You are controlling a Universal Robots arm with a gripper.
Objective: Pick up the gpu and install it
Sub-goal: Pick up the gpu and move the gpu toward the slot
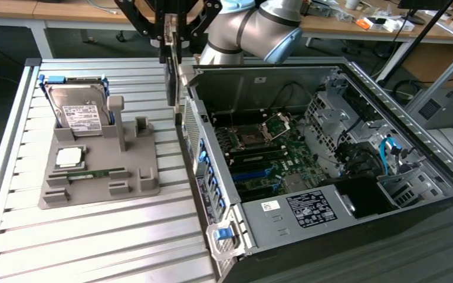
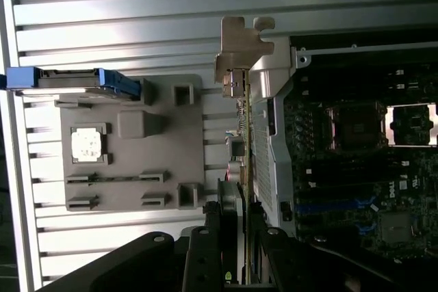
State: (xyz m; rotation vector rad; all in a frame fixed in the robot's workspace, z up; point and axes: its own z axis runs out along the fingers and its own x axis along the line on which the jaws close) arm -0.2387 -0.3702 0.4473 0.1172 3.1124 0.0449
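One thin card, the gpu (image 1: 170, 76), is held up in the air by the robot's fingers (image 2: 204, 251). The fingers are pressed onto both flat sides of the card, so it is pinched between them. The card is hung straight up and down, with its thin edge turned to the exterior view. In the exterior view it is seen at 12 o'clock, over the gap between the gray tray (image 1: 144, 171) and the open computer case (image 1: 242, 88). The tray lies at 9 o'clock from the case, on the ribbed metal worktop (image 1: 92, 236). A hard drive (image 1: 81, 112) with a blue frame is stood up at the tray's 12 o'clock end. A square processor chip (image 1: 69, 156) is laid flat and a small memory stick (image 1: 92, 174) is stood on its long edge toward 6 o'clock. In the wrist view the card's silver bracket (image 2: 241, 42) is seen at the end far from the fingers, close to the case's edge.

The picking up is judged to be done. The step in hand is the carrying of the card to the case. The card is not yet inside; the motherboard (image 1: 266, 153) lies at about 4 o'clock from it. For the card to go in, its long edge would have to be lined up with a long slot (image 1: 249, 175) on the motherboard. A straight, gentle push would likely be needed.
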